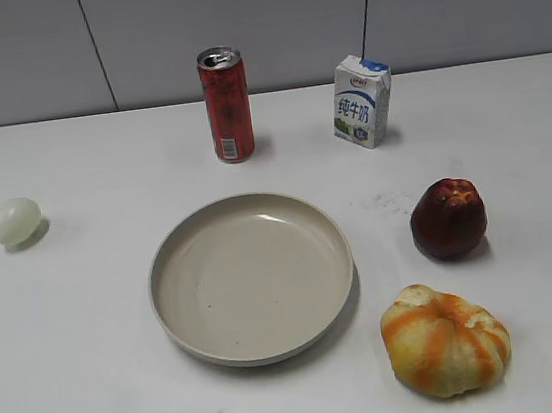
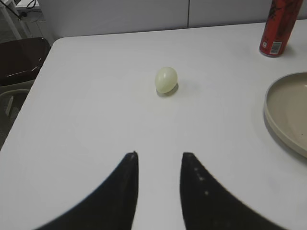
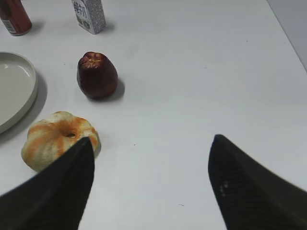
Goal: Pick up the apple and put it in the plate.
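Observation:
The dark red apple (image 1: pixel 448 218) stands on the white table to the right of the beige plate (image 1: pixel 260 345), apart from it. In the right wrist view the apple (image 3: pixel 97 75) lies ahead and to the left of my right gripper (image 3: pixel 152 139), which is wide open and empty. The plate's rim (image 3: pixel 29 93) shows at that view's left edge. My left gripper (image 2: pixel 159 154) is open and empty over bare table, with the plate's rim (image 2: pixel 270 117) at the right. Neither gripper shows in the exterior view.
An orange-and-yellow pumpkin-like fruit (image 1: pixel 444 339) lies in front of the apple and by my right gripper's left finger (image 3: pixel 56 140). A red can (image 1: pixel 226 104) and a milk carton (image 1: pixel 362 100) stand at the back. A pale ball (image 1: pixel 17 221) lies at the left.

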